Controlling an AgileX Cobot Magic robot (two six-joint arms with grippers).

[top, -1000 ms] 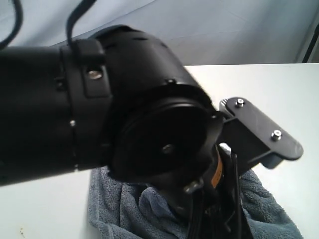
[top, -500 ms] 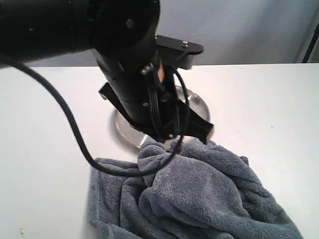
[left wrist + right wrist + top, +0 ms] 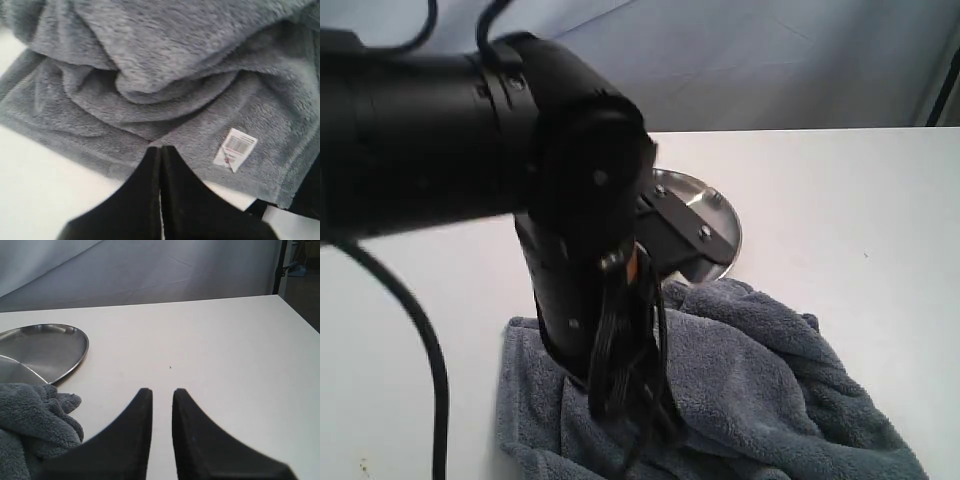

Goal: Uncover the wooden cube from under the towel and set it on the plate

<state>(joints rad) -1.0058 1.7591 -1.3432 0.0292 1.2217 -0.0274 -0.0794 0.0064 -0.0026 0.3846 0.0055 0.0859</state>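
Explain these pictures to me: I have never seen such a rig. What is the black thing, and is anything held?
This is a two-armed robot at a white table. One camera stands off the arms; the big black shape filling its picture is the left arm, close to the lens. The other two cameras sit on the wrists, looking along each arm's fingers. On the table lie a crumpled fluffy grey-blue towel and a round shiny steel plate. The left fingers are shut, pointing at the towel, with nothing between them; the right fingers stand slightly apart, empty. No wooden cube is in sight.
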